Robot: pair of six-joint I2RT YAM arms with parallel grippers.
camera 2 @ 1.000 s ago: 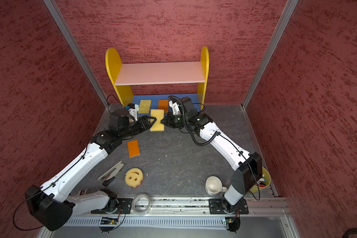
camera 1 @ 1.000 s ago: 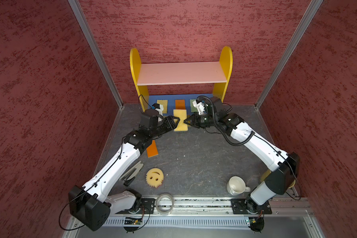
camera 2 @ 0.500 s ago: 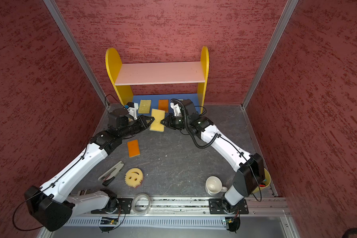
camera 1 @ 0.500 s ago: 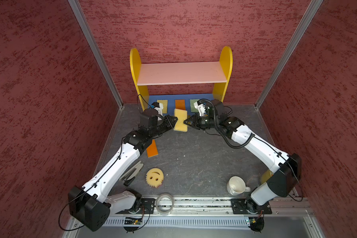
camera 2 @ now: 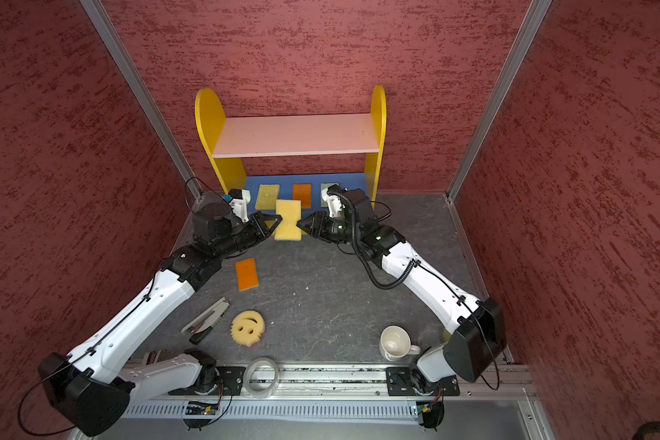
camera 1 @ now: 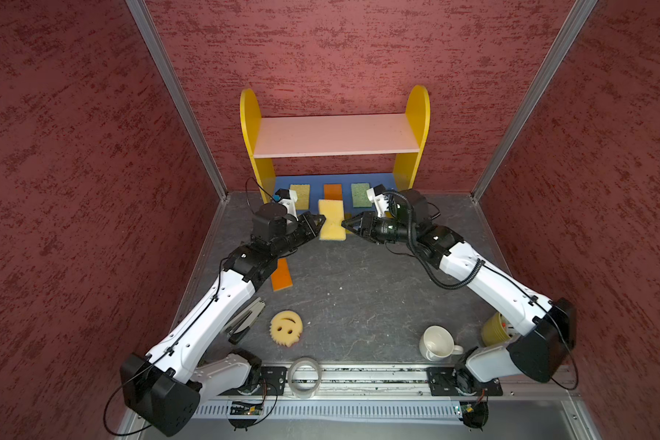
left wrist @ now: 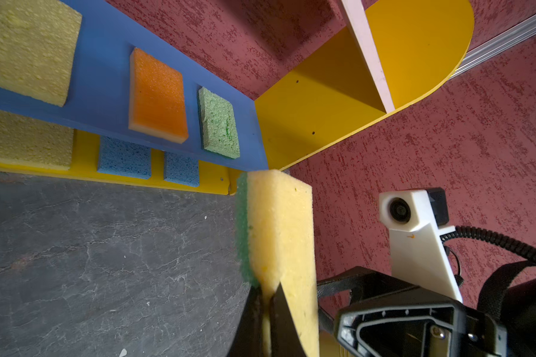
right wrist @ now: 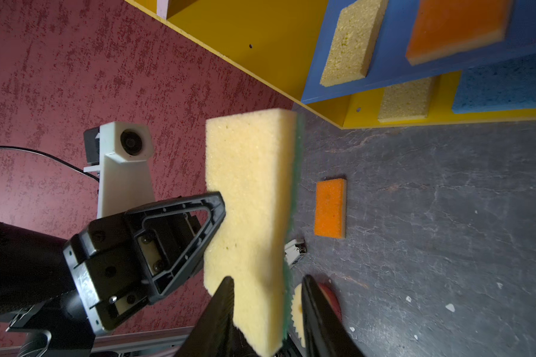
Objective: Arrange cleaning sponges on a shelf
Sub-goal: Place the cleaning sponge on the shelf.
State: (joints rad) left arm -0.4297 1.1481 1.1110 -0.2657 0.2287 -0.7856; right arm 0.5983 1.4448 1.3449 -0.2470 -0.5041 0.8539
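Observation:
A yellow sponge with a green back (camera 1: pixel 332 224) (camera 2: pixel 288 224) hangs in the air just in front of the shelf (camera 1: pixel 336 141). My left gripper (camera 1: pixel 320 222) (left wrist: pixel 268 293) is shut on one long edge and pinches the foam flat. At the opposite edge my right gripper (camera 1: pixel 345 224) (right wrist: pixel 266 279) stands open, with a gap on the green side. Yellow (camera 1: pixel 300 192), orange (camera 1: pixel 334 190) and green (camera 1: pixel 360 192) sponges lie on the blue board. The yellow base holds a yellow sponge (left wrist: pixel 25 142) and two blue ones (left wrist: pixel 124 157). An orange sponge (camera 1: pixel 281 275) and a smiley sponge (camera 1: pixel 286 327) lie on the table.
A stapler (camera 1: pixel 244 320) lies by the left arm. A white mug (camera 1: pixel 437 343) and a yellow cup (camera 1: pixel 494 329) stand at the front right. A clear tape ring (camera 1: pixel 303 377) rests on the front rail. Red walls close in both sides.
My left gripper has shut on the yellow sponge. My right gripper, shut on it a second ago, has opened. The sponge has shifted slightly upward.

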